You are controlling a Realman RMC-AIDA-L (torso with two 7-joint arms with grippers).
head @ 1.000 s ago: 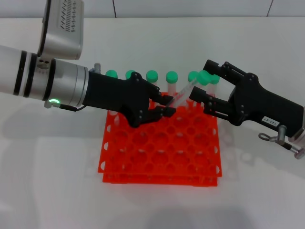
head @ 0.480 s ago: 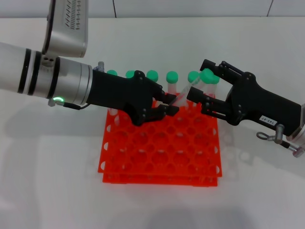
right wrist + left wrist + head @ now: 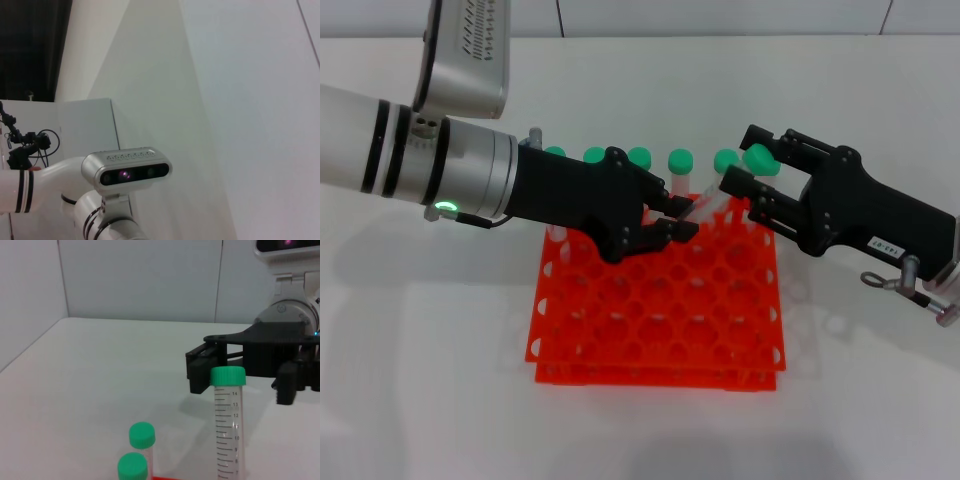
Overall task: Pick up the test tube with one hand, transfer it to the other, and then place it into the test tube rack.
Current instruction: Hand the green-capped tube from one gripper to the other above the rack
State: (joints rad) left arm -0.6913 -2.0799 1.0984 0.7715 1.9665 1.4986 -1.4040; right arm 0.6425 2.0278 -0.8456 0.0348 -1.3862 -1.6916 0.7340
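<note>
My left gripper [image 3: 685,218], unlabelled and on the arm with the green light, is shut on the lower part of the test tube [image 3: 712,196]. It holds the tube tilted above the back of the orange-red test tube rack [image 3: 655,325], green cap up and to the right. My right gripper [image 3: 742,168], with the white label, is open, and its fingers straddle the capped end. In the left wrist view the tube [image 3: 227,430] stands upright with the right gripper [image 3: 242,382] wide open behind its cap.
Several other green-capped tubes [image 3: 639,157] stand in the rack's back row; two of them [image 3: 142,434] show in the left wrist view. White tabletop surrounds the rack. The right wrist view shows a wall, a camera and part of a white robot arm, with some dark equipment behind.
My right gripper has stayed in place, and its open fingers still reach around the tube's capped end. My left gripper has shifted slightly right with the tube.
</note>
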